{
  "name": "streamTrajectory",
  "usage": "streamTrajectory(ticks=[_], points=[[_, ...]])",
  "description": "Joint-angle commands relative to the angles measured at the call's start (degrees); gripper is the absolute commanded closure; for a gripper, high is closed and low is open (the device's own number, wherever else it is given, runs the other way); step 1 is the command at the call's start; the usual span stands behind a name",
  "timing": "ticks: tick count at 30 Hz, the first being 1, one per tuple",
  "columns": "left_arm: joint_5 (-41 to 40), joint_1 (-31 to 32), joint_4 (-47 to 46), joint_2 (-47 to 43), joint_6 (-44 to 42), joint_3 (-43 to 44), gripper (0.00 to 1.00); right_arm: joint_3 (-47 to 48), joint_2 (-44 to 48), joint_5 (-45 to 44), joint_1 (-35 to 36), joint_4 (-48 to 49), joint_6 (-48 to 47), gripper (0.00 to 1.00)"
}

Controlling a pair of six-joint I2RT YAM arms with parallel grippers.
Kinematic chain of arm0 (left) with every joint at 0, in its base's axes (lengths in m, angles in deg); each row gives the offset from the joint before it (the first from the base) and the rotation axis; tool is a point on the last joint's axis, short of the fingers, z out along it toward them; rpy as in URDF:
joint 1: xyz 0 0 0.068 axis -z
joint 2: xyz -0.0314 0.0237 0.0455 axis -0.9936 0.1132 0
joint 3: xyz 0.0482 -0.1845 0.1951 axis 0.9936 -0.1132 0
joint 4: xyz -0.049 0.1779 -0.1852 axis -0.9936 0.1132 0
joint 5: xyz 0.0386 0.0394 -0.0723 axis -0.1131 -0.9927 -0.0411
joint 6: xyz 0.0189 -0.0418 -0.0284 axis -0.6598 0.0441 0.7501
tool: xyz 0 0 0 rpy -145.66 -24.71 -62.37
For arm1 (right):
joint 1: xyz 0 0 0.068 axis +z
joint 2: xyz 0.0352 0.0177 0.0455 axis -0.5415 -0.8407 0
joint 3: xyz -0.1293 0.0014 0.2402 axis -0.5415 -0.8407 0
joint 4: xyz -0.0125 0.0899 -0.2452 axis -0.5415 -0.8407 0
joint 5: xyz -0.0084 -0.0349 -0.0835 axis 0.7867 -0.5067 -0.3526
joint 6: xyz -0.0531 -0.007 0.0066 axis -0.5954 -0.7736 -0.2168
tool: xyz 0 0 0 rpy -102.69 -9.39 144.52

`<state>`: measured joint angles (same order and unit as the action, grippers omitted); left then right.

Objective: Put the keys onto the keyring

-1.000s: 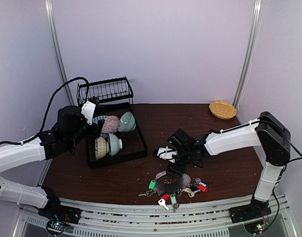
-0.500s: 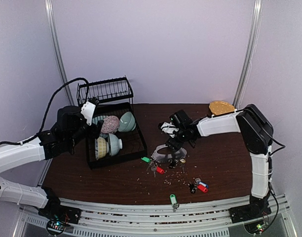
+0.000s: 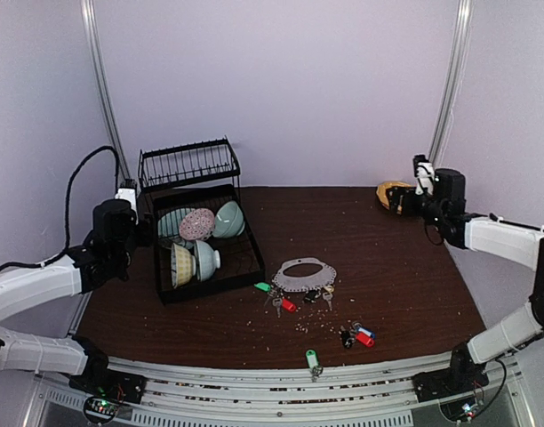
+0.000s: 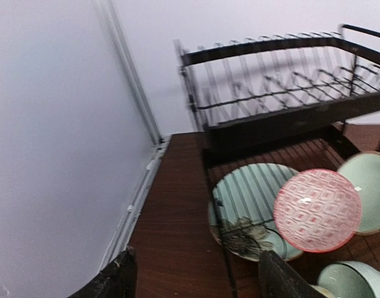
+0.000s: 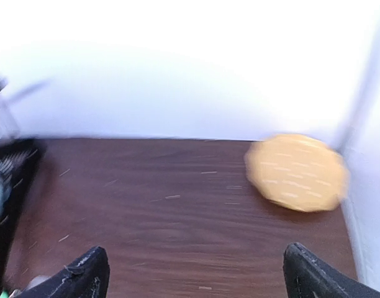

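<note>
1. Nearest: a green-tagged key point(image 3: 312, 359) lies alone by the counter point(image 3: 405, 294) edge, with more keys point(image 3: 358, 335) just behind.
2. The keyring point(image 3: 304, 275) lies mid-counter, a few keys at its near rim. It looks thin, light and springy. I'd pinch keys by their plastic tags.
3. Well apart from the keys, left claw point(image 4: 196, 273) and right claw point(image 5: 196, 264) both gape empty.
4. Dark crumb-speckled wood, pale walls behind.

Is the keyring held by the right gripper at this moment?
No, the keyring lies flat on the table, far from the open, empty right gripper.
</note>
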<state>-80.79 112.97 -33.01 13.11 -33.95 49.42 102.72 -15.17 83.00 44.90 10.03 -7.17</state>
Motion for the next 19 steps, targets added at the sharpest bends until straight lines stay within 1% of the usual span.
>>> streamTrajectory(ticks=[1,3,4,6,8,11,14,16,18,19], points=[[-11.1,-6.6,-15.6,-0.2,4.7,-7.7,0.3,-13.9,7.1,-19.0,-4.1,9.6,8.3,0.0],[-11.6,-9.0,-24.4,0.9,3.6,-12.1,0.3,-19.1,9.2,-27.1,-4.2,13.7,8.0,0.0],[-11.8,-9.8,-29.3,2.1,2.1,-14.1,0.28,-21.3,9.9,-29.6,-4.4,15.5,8.1,0.0],[-11.2,-11.0,-38.6,6.2,-1.2,-17.3,0.27,-26.0,10.1,-32.2,-4.5,21.4,7.8,0.0],[-8.7,-11.4,-44.2,10.8,-4.4,-18.0,0.25,-30.5,8.7,-34.4,-4.5,28.1,8.2,0.0],[-6.2,-11.4,-47.4,16.7,-5.5,-17.1,0.24,-32.4,5.1,-36.7,-4.6,33.5,8.9,0.0],[-3.3,-11.4,-54.6,20.0,-7.0,-18.8,0.22,-33.5,1.1,-39.8,-4.5,39.5,9.4,0.0],[-2.9,-11.5,-55.1,21.5,-7.7,-18.5,0.21,-32.3,0.1,-39.2,-4.6,37.6,9.2,0.0],[-1.9,-11.5,-56.0,22.5,-8.9,-18.3,0.21,-32.9,-0.7,-39.4,-4.5,41.0,7.5,0.0],[-1.6,-11.5,-55.3,22.6,-9.0,-18.0,0.21,-32.6,-0.8,-40.0,-4.6,40.4,7.9,0.0]])
